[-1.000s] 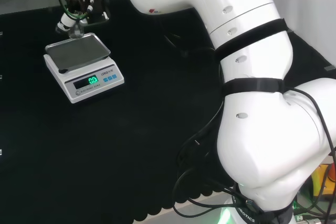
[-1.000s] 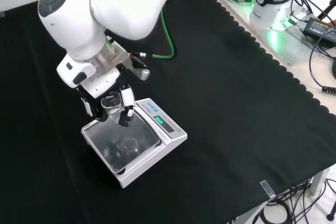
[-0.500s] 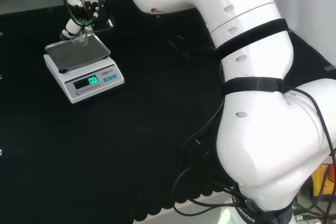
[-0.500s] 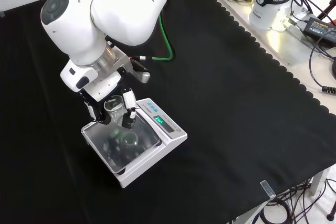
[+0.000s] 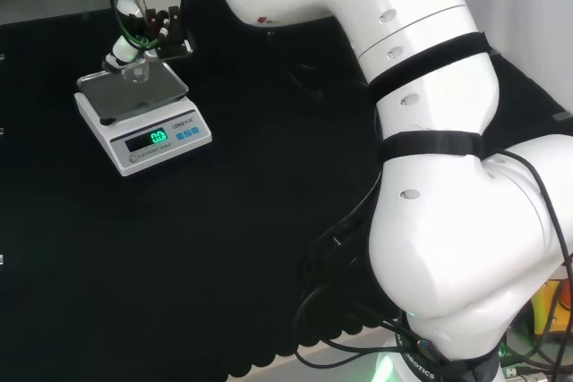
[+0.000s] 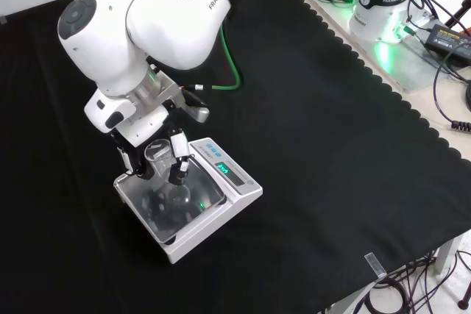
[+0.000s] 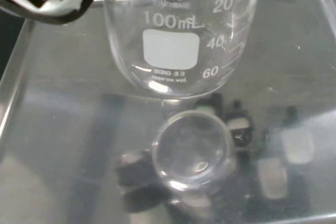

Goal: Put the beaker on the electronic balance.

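Black cloth [image 6: 331,152] is covering the bench. Toward its left side in the front view, the electronic balance [image 6: 193,207] is sitting with its display lit green. Over the balance's steel pan [image 5: 132,89], the hand [image 6: 158,156] is gripping a clear glass beaker [image 7: 176,35], fingers curled round it. The beaker's base is hanging just above the pan, its reflection showing below it in the wrist view.

Clear glass beaker [image 7: 178,35], glossy mirror-like balance pan [image 7: 63,145], matt black cloth [image 6: 331,145].
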Tool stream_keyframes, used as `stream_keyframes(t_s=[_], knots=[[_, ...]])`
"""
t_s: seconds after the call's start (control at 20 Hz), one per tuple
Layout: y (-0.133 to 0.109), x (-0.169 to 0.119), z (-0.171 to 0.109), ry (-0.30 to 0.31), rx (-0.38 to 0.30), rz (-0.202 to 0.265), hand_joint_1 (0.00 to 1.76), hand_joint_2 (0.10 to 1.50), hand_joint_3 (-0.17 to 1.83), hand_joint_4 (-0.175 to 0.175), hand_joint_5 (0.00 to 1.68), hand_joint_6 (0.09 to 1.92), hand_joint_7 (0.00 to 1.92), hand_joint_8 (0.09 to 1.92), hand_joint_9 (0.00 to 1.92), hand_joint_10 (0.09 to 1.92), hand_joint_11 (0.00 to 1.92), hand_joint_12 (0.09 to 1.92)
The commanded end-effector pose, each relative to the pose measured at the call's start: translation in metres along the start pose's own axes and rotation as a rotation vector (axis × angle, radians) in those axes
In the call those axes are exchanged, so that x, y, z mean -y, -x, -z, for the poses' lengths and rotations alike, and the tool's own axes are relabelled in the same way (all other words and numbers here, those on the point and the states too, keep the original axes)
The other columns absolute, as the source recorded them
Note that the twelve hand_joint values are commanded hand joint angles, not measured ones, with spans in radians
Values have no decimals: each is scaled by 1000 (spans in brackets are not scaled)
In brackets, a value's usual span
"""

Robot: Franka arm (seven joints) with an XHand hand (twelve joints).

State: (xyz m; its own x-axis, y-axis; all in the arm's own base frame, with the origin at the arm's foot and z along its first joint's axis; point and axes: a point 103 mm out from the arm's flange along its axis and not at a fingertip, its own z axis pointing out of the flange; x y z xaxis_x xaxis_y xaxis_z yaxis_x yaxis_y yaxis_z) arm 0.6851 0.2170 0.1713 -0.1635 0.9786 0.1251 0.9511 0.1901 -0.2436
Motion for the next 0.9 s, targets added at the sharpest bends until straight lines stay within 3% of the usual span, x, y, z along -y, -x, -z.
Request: stream_keyframes(t_s=[0.05, 0.25, 0.55, 0.9], knots=[[4, 4, -10, -7, 1, 0, 1209, 507, 895, -175, 1349, 657, 1799, 468, 1920, 512, 1542, 761], [9, 5, -12, -6, 1, 4, 1209, 506, 897, -175, 1349, 659, 1800, 468, 1920, 517, 1541, 763], [-23, -7, -32, -27, 18, 7, 1209, 504, 900, -175, 1349, 662, 1800, 468, 1920, 521, 1540, 766], [-31, -15, -46, -46, 27, 19, 1209, 503, 902, -175, 1348, 664, 1801, 469, 1920, 524, 1539, 768]])
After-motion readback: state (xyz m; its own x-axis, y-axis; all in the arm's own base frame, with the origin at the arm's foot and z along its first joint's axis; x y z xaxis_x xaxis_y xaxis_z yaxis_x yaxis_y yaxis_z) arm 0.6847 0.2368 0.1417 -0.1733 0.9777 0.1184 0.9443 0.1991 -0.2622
